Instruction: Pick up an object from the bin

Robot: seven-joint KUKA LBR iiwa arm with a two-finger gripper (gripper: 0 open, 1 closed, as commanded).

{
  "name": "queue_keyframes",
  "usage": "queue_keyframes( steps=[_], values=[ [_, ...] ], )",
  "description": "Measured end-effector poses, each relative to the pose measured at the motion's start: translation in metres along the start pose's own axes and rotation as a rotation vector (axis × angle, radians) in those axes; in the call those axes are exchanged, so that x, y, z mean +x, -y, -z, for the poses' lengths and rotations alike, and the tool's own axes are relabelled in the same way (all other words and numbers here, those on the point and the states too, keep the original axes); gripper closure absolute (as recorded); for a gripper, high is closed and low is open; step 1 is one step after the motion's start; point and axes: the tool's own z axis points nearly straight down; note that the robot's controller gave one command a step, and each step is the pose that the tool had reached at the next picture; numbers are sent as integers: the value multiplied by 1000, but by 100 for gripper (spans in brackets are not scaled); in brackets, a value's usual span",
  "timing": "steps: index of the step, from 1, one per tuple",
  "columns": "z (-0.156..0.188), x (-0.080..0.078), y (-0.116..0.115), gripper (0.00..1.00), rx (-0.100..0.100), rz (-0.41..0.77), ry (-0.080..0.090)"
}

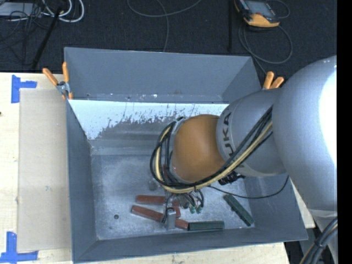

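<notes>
Left of centre near the bin's (77, 164) front wall, you see a reddish-brown bar (151, 199) lying flat, with a second brown bar (146, 212) in front of it. Your pincer (171, 218) is low at their right ends, under the orange cover (195, 147). You cannot tell how wide it stands. Right of it lie a dark green bar (206, 225) and a slanted green bar (238, 210).

End effector (171, 218) low among brown bars (147, 212).
</notes>
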Motion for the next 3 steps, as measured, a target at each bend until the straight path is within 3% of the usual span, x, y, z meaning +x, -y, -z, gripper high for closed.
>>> queue_keyframes(
  steps=[1,2,3],
  values=[
    [5,-1,1,100,-1,-4,4],
    [60,-3,-21,100,1,430,12],
    [172,-6,-35,100,2,483,19]
  ],
)
